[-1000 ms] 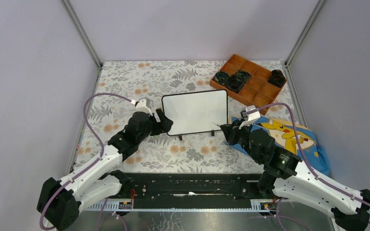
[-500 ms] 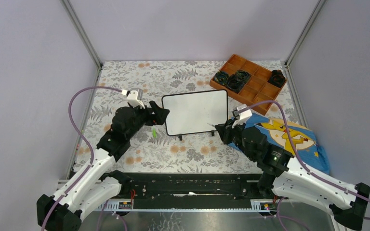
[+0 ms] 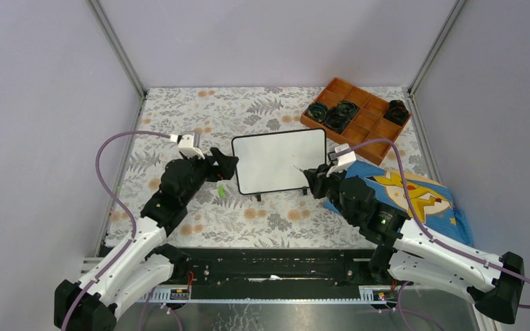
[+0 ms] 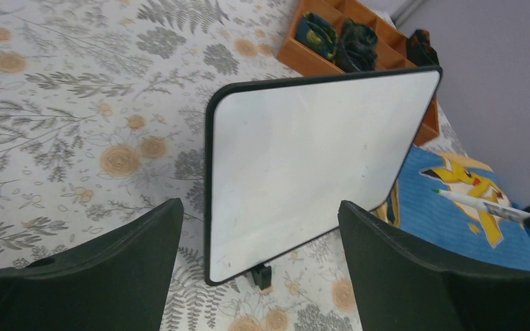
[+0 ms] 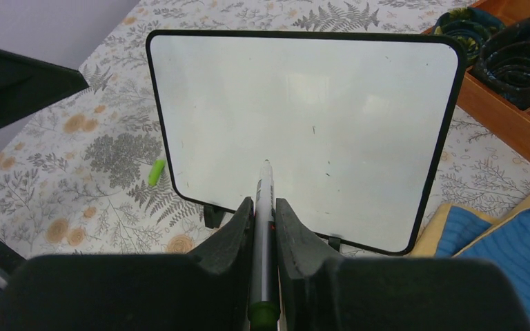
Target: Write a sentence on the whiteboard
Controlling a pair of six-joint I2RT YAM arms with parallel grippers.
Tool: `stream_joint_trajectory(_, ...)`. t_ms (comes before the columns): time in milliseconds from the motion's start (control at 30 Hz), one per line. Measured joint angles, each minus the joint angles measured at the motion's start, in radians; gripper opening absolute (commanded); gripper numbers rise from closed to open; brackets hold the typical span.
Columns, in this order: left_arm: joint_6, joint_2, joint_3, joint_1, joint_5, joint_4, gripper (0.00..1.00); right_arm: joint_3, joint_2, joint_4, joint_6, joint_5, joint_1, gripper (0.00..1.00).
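Observation:
The whiteboard (image 3: 279, 161) stands tilted on its small black feet at mid-table, its face blank apart from faint specks; no sentence shows on it. My right gripper (image 3: 312, 178) is shut on a green-ended marker (image 5: 265, 189), whose tip points at the lower middle of the whiteboard (image 5: 303, 117), still well short of it. My left gripper (image 3: 226, 164) hovers open beside the board's left edge, holding nothing. In the left wrist view the left gripper (image 4: 260, 207) frames the whiteboard (image 4: 310, 152), and the marker (image 4: 479, 205) shows at the right.
A small green cap (image 3: 220, 188) lies on the floral cloth left of the board's foot, also the cap (image 5: 156, 172). A wooden compartment tray (image 3: 366, 127) with dark rolled items sits back right. A blue Pikachu cloth (image 3: 421, 196) lies under my right arm.
My left gripper has risen beside the board's left edge, and the green cap now lies on the table. My right gripper with the marker has moved left, closer to the board.

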Motion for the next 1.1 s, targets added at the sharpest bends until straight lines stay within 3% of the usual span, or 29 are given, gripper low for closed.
stream_joint_trajectory(200, -0.005, -0.06, -0.083, 0.001, -0.167, 0.024, 0.92, 0.0, 0.0, 0.027, 0.003, 0.01, 0.0, 0.0)
stream_joint_trajectory(333, -0.016, -0.065, -0.066, 0.034, -0.158, 0.008, 0.92, 0.0, -0.003, 0.032, 0.003, 0.01, 0.0, 0.0)
stream_joint_trajectory(633, -0.136, 0.05, 0.015, 0.274, 0.145, 0.013, 0.93, -0.001, -0.018, 0.036, 0.003, 0.007, 0.0, 0.0)
stream_joint_trajectory(900, -0.266, 0.204, -0.012, 0.378, 0.448, 0.217, 0.94, -0.001, -0.042, 0.027, 0.003, -0.003, 0.0, 0.0)
stream_joint_trajectory(1100, -0.323, 0.284, -0.032, 0.387, 0.6, 0.362, 0.99, -0.001, -0.064, 0.027, 0.004, -0.011, 0.0, 0.0)
